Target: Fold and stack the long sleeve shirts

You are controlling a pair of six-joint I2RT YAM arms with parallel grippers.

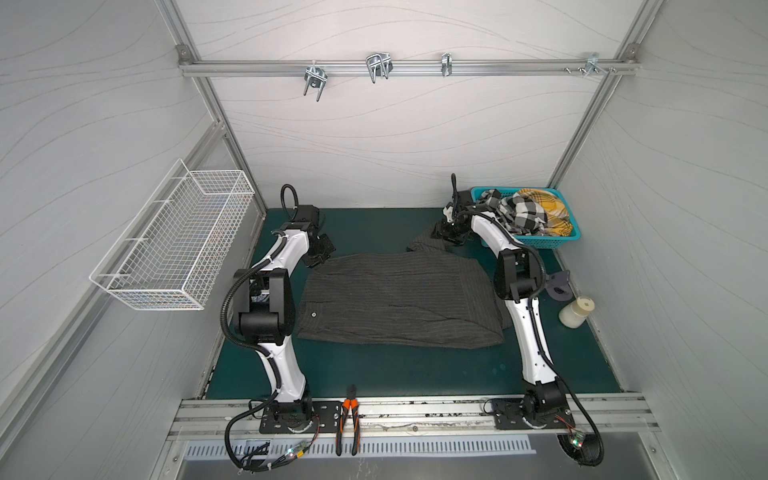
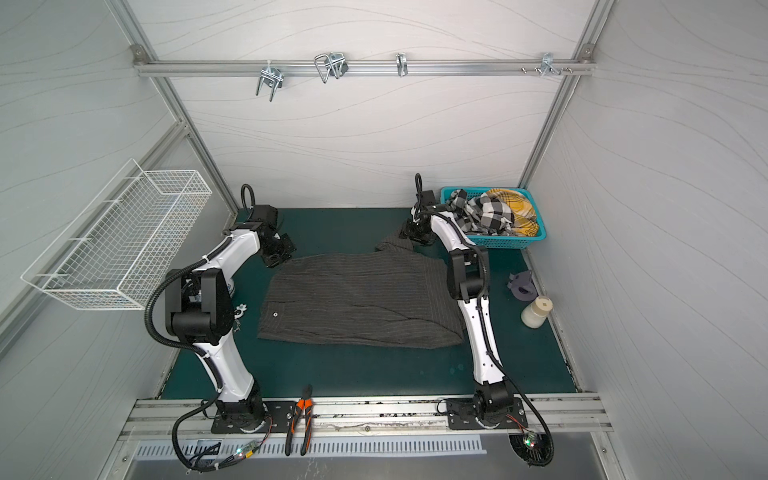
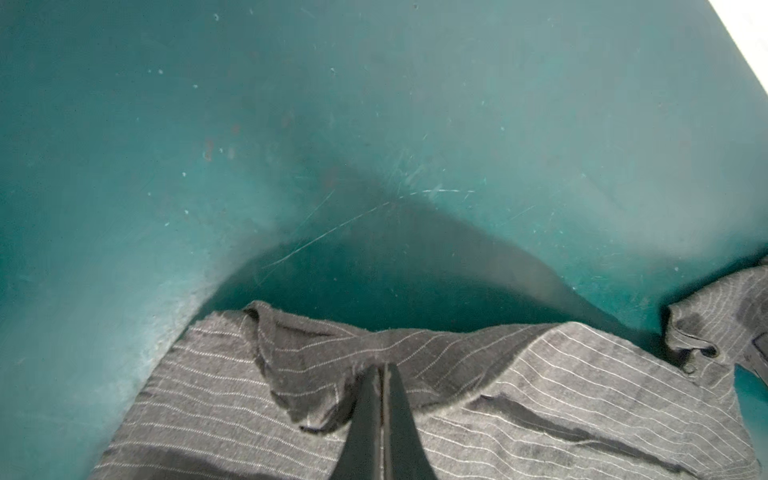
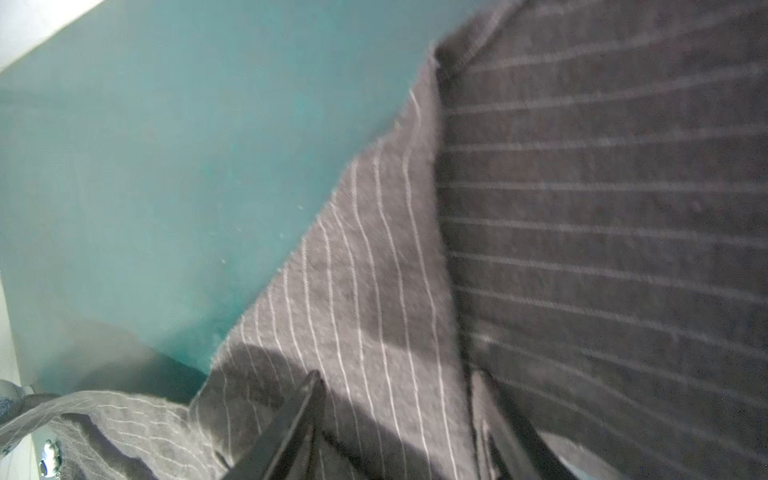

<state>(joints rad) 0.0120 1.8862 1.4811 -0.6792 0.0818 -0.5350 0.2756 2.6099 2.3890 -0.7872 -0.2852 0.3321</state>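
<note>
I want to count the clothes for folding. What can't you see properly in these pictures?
- Checked clothes in the blue basket: bundled, partly behind the right arm in both top views; number unclear.
- Pinstriped shirt: right edge hidden by that arm, both top views.
- Left gripper: left wrist view; shut fingers cover whether cloth is pinched.

I'm watching a white wire basket hanging on the left wall. A teal plastic basket is sitting at the far right corner of the green worktop, with crumpled checked cloth piling above its rim. A cream jar is standing near the right edge, with a grey plastic piece lying just behind it. Orange-handled pliers are lying across the front rail. Metal hooks are hanging from the bar on the back wall.
</note>
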